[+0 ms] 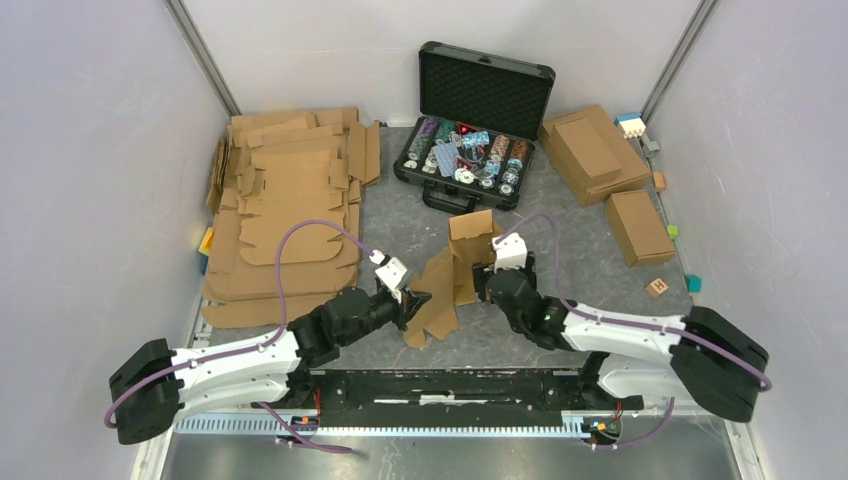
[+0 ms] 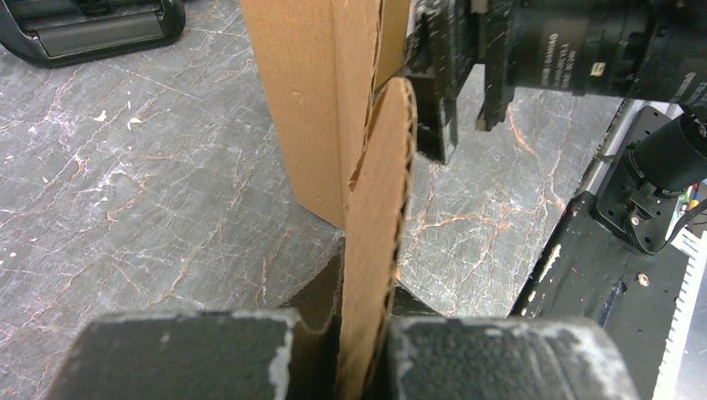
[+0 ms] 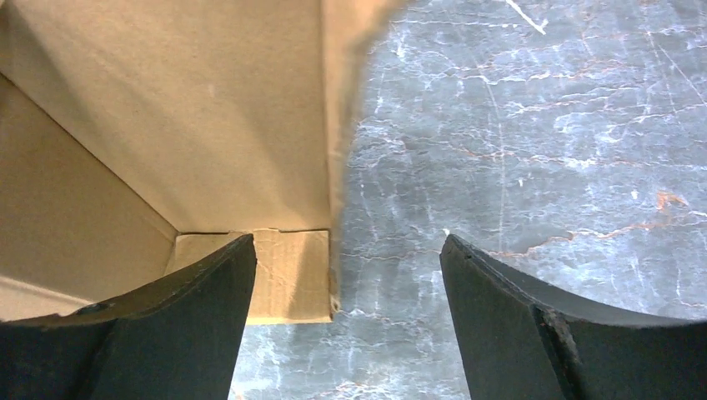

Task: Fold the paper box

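- The left hand point(image 1: 413, 299) is clamped tight on a rounded flap of the paper box point(image 1: 452, 272). In its wrist view the flap's corrugated edge runs up from between the two fingers point(image 2: 208, 354).
- The right hand point(image 1: 484, 279) stands wide open and grips nothing. In its wrist view a corner of the box point(image 3: 167, 125) sits in the gap, just beside one finger point(image 3: 192, 317). I cannot tell whether that finger touches the cardboard. The other finger is over bare grey stone.
- The paper box is only partly folded. It sits around the middle of the tabletop point(image 1: 400, 215), a little toward the near edge, between the two hands.
- Its long axis runs on a slant, from the near-left end at the left hand to the far-right end by the right hand. The far-right panels stand upright, and the tallest points up toward the far edge.
- A black case point(image 1: 487, 75) lies open at the middle of the far edge with its lid raised. Its tray is packed with rows of poker chips point(image 1: 465, 155).
- A spread of flat cardboard blanks point(image 1: 290, 210) covers the far-left part of the tabletop.
- Two closed cardboard boxes sit along the right side: a wide box point(image 1: 592, 150) at the far-right corner and a smaller box point(image 1: 638, 226) nearer.
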`<action>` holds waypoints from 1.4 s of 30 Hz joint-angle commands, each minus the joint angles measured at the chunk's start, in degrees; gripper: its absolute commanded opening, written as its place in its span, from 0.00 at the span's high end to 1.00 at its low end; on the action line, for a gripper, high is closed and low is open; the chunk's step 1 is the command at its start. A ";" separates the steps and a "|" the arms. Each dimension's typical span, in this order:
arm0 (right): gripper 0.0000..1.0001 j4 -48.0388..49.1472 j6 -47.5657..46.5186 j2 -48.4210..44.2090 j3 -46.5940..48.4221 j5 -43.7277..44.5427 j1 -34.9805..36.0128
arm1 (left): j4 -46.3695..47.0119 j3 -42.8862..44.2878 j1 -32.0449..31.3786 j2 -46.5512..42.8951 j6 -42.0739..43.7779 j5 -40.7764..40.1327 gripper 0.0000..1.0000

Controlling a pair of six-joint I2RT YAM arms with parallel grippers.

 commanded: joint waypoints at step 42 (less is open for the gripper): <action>0.08 8.13 -3.70 10.98 -0.52 -3.56 -3.02 | -2.22 0.95 -0.54 0.35 0.27 0.53 0.91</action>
